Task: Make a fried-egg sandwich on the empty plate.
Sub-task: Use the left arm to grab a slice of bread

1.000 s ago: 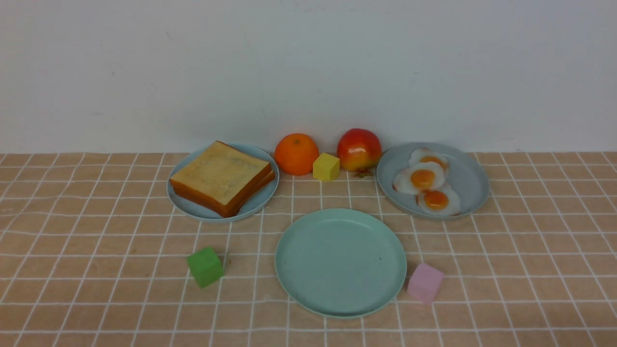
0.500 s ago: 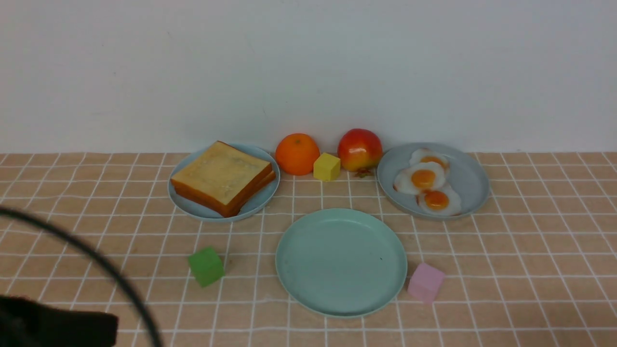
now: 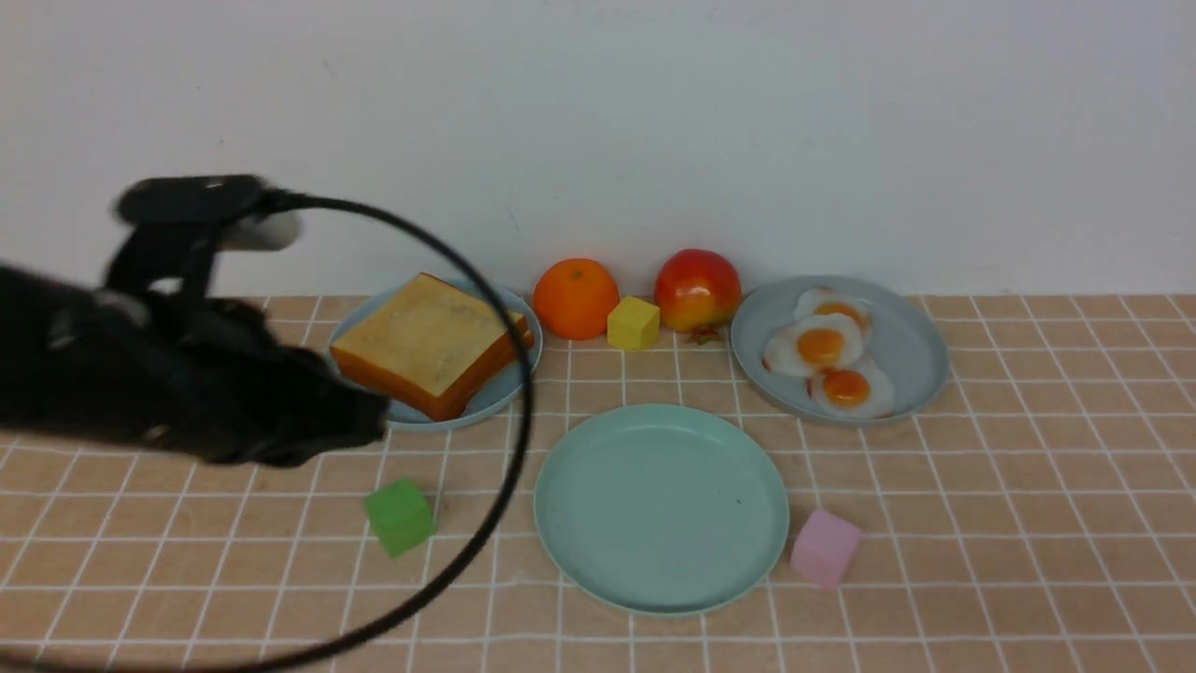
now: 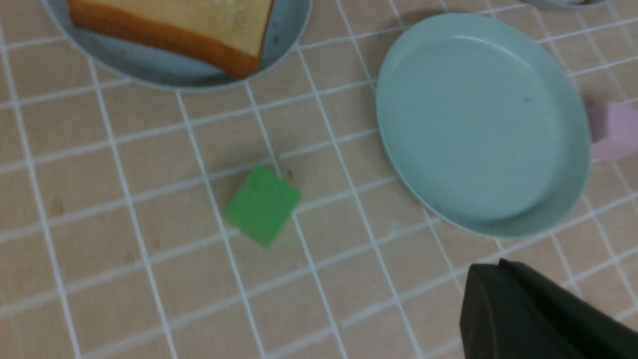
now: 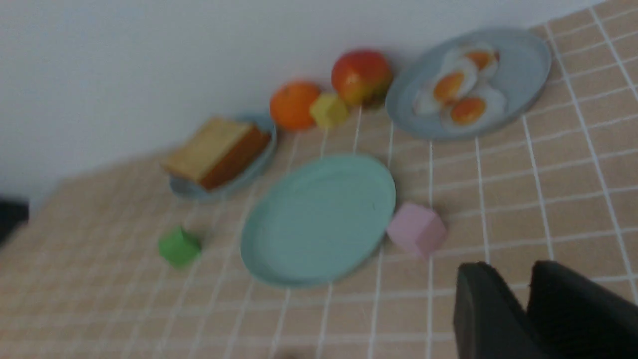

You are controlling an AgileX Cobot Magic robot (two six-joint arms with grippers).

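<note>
At the far left the left gripper [image 3: 360,425] is carried well above the table, just short of the near-left rim of the pale blue plate [image 3: 500,391]. In its wrist view a single dark wedge is seen: its jaws are pressed together and nothing is held. The toast slices [image 3: 428,338] are stacked on that plate. They are judged light and stiff, best taken by the crust at the near corner that juts toward the middle. The number of slices cannot be made out. A cable [image 3: 439,252] is looped across the stack, and the green cube [image 3: 399,517] lies nearer.

The empty plate [image 3: 661,509] is set at the near centre, bare. It is judged light enough to be nudged when something is set down. Behind it the orange [image 3: 575,299], yellow cube [image 3: 633,322] and apple [image 3: 696,290] are lined up.

At the far right the fried eggs [image 3: 822,348] are overlapped on the grey-blue plate [image 3: 911,360]. They are judged thin and floppy, best pinched at a free white edge. The pink cube [image 3: 824,549] touches the empty plate's right rim.

The right gripper [image 5: 523,271] is shown only in its own blurred view, with fingers close together and nothing between them. They are not fully closed.
</note>
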